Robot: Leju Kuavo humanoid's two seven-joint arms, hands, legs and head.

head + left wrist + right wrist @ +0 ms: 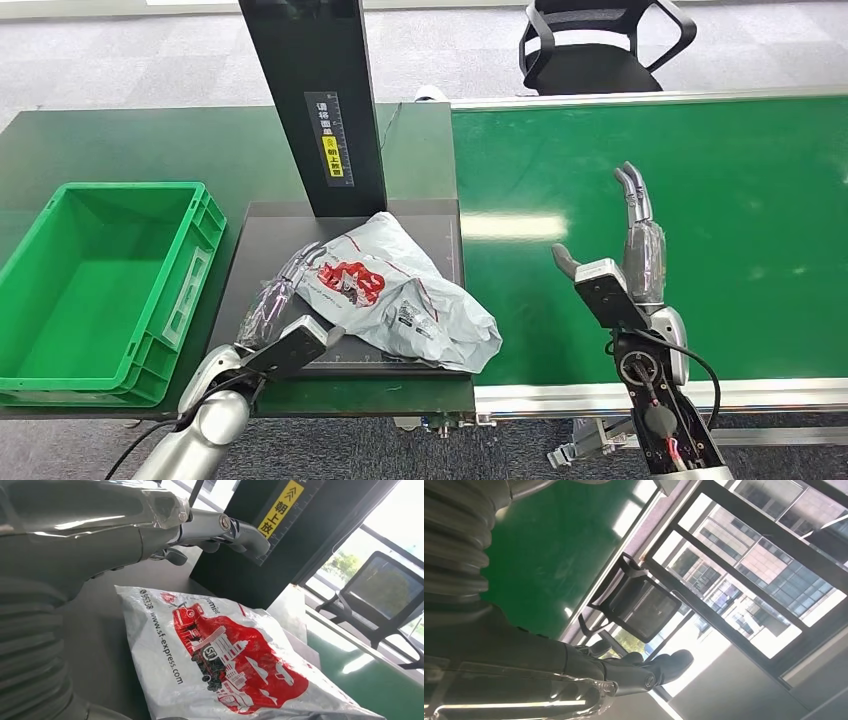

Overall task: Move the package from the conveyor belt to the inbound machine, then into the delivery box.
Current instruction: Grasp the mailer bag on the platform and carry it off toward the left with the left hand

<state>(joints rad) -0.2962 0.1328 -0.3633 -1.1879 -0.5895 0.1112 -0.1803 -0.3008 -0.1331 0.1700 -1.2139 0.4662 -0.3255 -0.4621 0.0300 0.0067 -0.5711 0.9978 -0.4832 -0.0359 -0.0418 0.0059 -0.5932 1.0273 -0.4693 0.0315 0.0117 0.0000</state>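
Package (400, 295): lies crumpled on the dark scanner plate (270, 230), just beside the left hand's fingers.
Left hand (285, 315): fingers spread, nothing held; package lies to its right, touching or nearly so.
Long axis: runs diagonally from the post (315, 100) toward the plate's near right corner.
Right hand (625, 260): open, upright over the belt (700, 200), farther away.
Green box (100, 290): left of the plate.

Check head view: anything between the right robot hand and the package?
Nothing. In the head view, only bare green belt lies between the right robot hand and the package, which rests on the dark platform.
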